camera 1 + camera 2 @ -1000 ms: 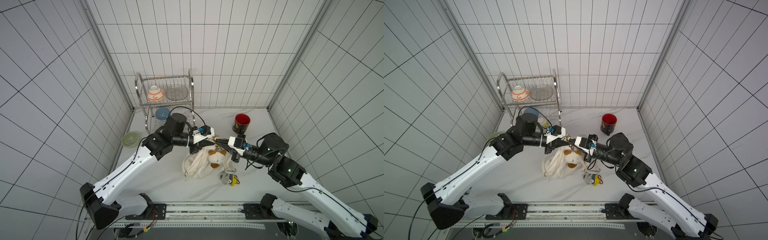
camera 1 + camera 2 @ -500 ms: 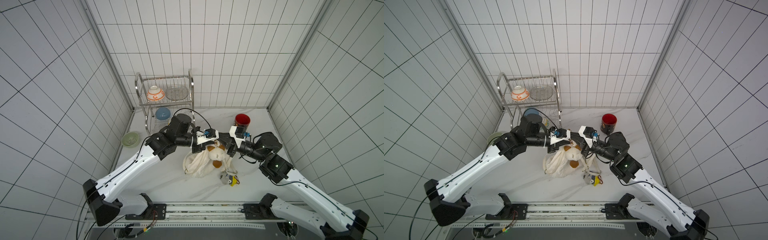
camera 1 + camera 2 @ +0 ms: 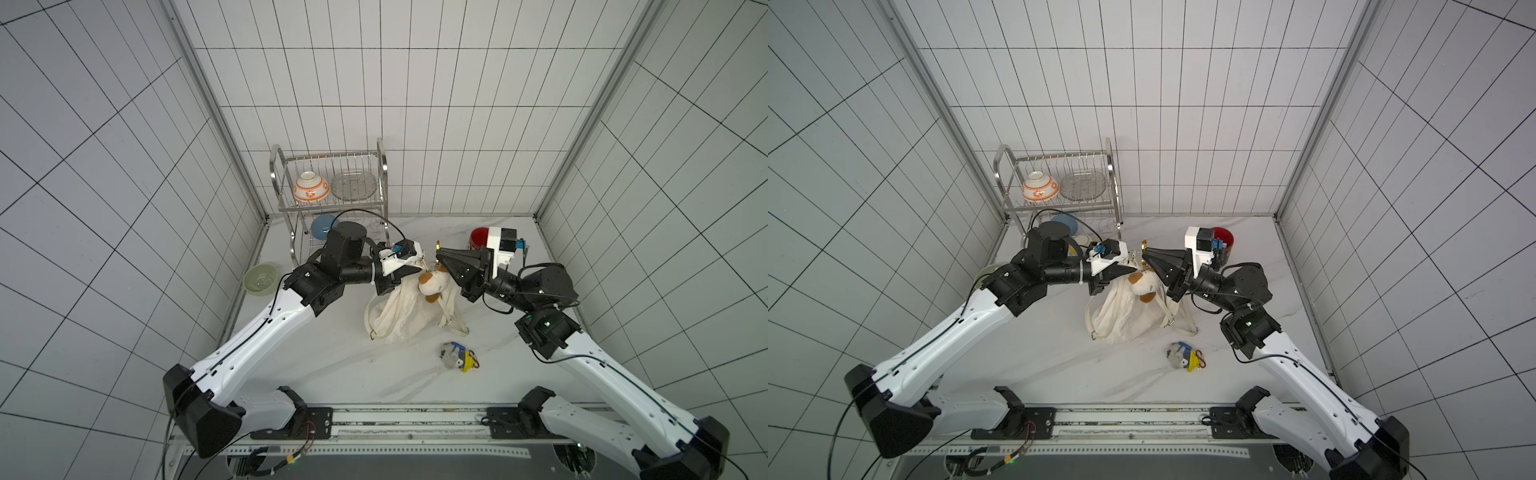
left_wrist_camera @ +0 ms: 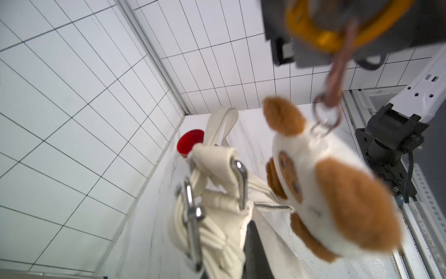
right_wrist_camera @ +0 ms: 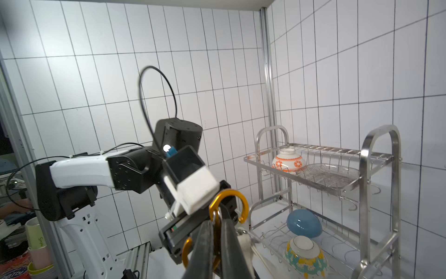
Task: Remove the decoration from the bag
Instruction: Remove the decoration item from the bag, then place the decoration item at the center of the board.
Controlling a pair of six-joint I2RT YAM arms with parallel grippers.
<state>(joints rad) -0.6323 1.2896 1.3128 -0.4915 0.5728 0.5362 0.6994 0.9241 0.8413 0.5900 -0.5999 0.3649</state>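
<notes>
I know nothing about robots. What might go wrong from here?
The right end effector pinches only the gold metal carabiner, so the dangling brown-and-white plush dog may swing and snag the cream fabric bag. The left end effector grips just the bag's bunched top; it might slip out.

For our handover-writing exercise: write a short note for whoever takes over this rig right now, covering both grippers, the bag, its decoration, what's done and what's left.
Left gripper: shut on the bag, holding its top up.
Right gripper: shut on the gold carabiner; the plush dog hangs from it, close to the bag.
Done: carabiner looks free of the bag, though not certain. Another charm lies on the table.
Left: draw the dog clear, set it down, release the bag.
</notes>
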